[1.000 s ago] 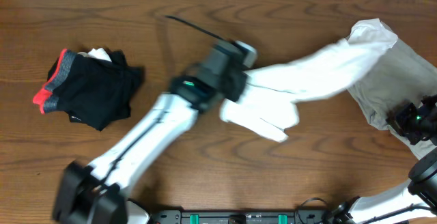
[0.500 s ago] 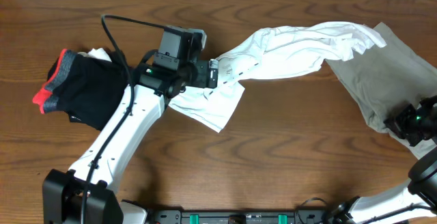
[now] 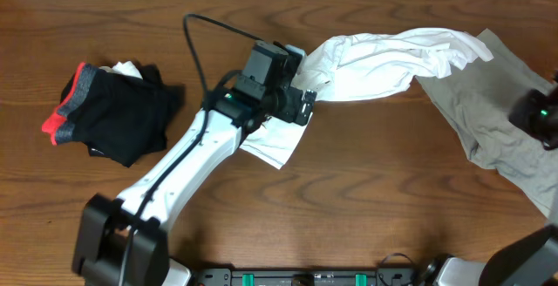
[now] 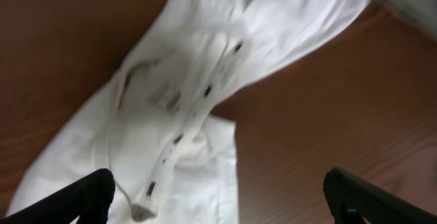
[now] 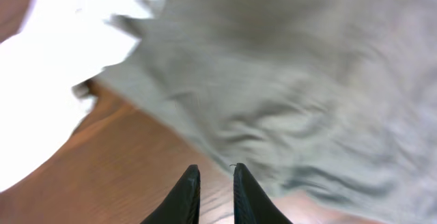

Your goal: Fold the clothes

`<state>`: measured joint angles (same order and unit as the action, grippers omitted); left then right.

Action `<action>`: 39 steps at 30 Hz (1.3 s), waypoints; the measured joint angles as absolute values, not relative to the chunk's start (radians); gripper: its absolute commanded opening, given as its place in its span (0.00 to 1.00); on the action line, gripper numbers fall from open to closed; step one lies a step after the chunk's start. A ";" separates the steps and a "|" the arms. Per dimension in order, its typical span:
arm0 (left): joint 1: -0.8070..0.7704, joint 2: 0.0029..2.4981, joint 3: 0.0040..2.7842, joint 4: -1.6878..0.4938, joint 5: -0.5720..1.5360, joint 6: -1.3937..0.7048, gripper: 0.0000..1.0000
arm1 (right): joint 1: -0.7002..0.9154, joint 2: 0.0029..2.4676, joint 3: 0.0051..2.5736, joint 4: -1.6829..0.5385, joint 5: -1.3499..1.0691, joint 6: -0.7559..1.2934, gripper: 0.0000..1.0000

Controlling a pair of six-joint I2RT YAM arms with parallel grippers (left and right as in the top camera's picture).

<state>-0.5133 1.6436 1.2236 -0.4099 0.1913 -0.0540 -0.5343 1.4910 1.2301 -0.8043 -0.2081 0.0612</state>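
The left end effector (image 4: 217, 186) is spread wide over the white T-shirt (image 3: 375, 64) near the worktop's (image 3: 392, 199) middle. The right end effector (image 5: 215, 173), slightly open, hangs over a grey cloth (image 5: 307, 80).

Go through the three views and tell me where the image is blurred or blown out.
Overhead: sharp except for the blurred right arm, and evenly lit, the white T-shirt bright but its creases readable. Left wrist: soft throughout, the T-shirt's neck label smeared, the dark fingers out of focus. Right wrist: blurred all over, the T-shirt blown out to flat white, the grey garment smeared.
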 measured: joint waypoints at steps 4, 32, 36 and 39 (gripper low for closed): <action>-0.512 1.691 1.222 -0.346 0.194 -0.051 1.00 | -0.398 1.513 1.230 -0.780 -0.192 -0.038 0.17; -0.609 2.084 1.233 0.224 0.146 0.099 0.88 | -0.297 1.567 1.228 -0.826 -0.114 -0.113 0.25; -0.609 2.084 1.235 0.283 0.121 0.112 0.86 | -0.297 1.567 1.228 -0.827 -0.114 -0.112 0.22; -0.609 2.087 1.236 0.303 0.114 0.113 0.85 | -0.297 1.567 1.228 -0.830 -0.114 -0.110 0.22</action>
